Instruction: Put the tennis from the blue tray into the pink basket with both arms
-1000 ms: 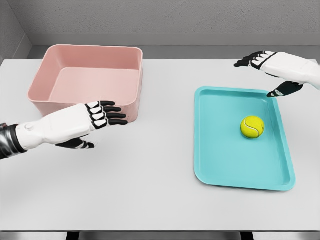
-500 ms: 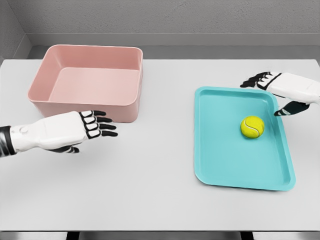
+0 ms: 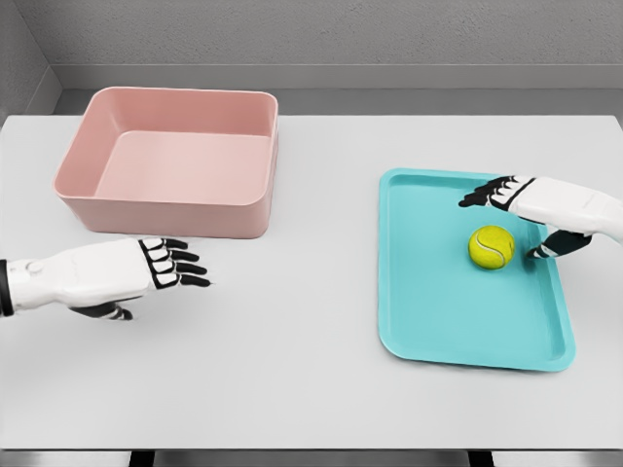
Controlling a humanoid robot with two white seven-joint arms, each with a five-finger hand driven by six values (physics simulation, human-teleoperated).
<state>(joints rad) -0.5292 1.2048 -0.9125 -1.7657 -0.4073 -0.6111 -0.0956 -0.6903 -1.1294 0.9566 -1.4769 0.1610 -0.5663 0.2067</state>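
ball feel: likely light, springy, fuzzy enough to grip, but round so it may roll on the tray's smooth floor
hold: around its middle, fingers on the upper side, thumb on the lower right
ball (image 3: 492, 247): right of centre frame, on the tray (image 3: 428, 292), upper right part
right hand (image 3: 526, 206): fingers spread, empty, arched just above and right of ball, thumb near it
left hand (image 3: 146, 270): lower left, open, over tabletop (image 3: 292, 370)
basket (image 3: 170, 161): upper left, well apart from ball
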